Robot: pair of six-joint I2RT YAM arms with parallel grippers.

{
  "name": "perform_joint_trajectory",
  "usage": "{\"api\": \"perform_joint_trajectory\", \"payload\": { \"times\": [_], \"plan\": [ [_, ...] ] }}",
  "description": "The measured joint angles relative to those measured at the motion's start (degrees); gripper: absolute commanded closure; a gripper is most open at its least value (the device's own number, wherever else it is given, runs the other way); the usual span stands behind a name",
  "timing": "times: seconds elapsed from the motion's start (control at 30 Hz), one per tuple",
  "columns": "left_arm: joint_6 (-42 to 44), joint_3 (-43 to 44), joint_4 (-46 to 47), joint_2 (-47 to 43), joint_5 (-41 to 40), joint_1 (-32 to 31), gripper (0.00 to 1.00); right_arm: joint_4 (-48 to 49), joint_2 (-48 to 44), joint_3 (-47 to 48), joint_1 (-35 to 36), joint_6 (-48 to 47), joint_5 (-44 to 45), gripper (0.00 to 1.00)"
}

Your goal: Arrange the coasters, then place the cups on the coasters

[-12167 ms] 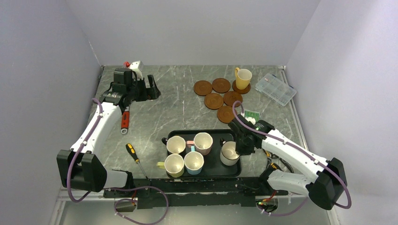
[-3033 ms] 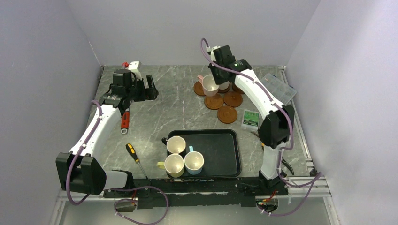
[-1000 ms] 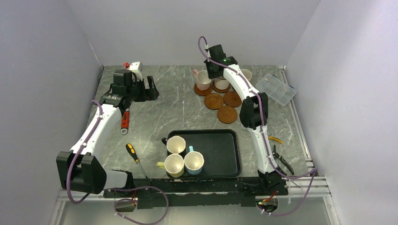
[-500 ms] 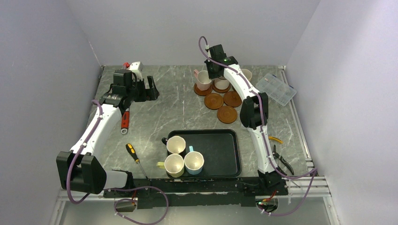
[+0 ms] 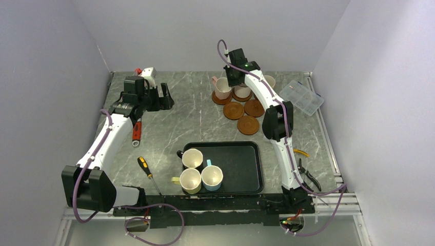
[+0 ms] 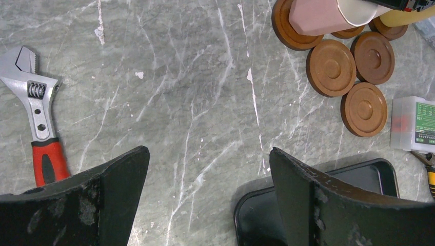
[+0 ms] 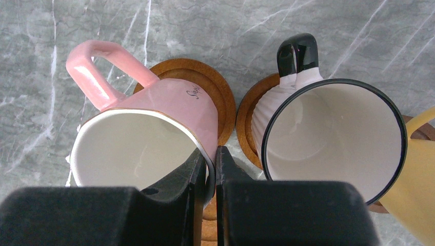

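My right gripper (image 7: 211,159) is shut on the rim of the pink cup (image 7: 154,128), which is over the back-left coaster (image 7: 210,87); I cannot tell if the cup rests on it. Beside it a white cup (image 7: 333,138) with a dark rim stands on its coaster (image 7: 251,123), and a yellow cup (image 5: 269,81) is farther right. Three bare coasters (image 5: 234,110) (image 5: 254,107) (image 5: 248,124) lie just in front. The black tray (image 5: 241,164) holds three cups (image 5: 192,158) (image 5: 190,180) (image 5: 212,177). My left gripper (image 6: 206,151) hangs open and empty above the table's left half.
A red-handled wrench (image 6: 38,118) lies at the left, and a screwdriver (image 5: 147,171) lies near the tray. A clear compartment box (image 5: 304,96) sits at the back right. A small green-labelled box (image 6: 413,123) is beside the coasters. Pliers (image 5: 306,174) lie at the right edge.
Since the earliest frame the white cup has left the tray for a coaster, and my right arm has carried the pink cup to the back-left coaster. Nothing has moved over the last second.
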Motion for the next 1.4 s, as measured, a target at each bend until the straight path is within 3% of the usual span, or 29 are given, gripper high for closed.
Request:
{"api": "perform_joint_trajectory", "payload": {
  "times": [0.4, 1.4],
  "plan": [
    [0.0, 0.0, 0.0, 0.0, 0.0, 0.0, 0.07, -0.1, 0.0, 0.0, 0.0, 0.0, 0.0, 0.82],
    [0.0, 0.0, 0.0, 0.0, 0.0, 0.0, 0.07, 0.5, -2.1, 0.1, 0.0, -0.5, -0.5, 0.52]
  ]
}}
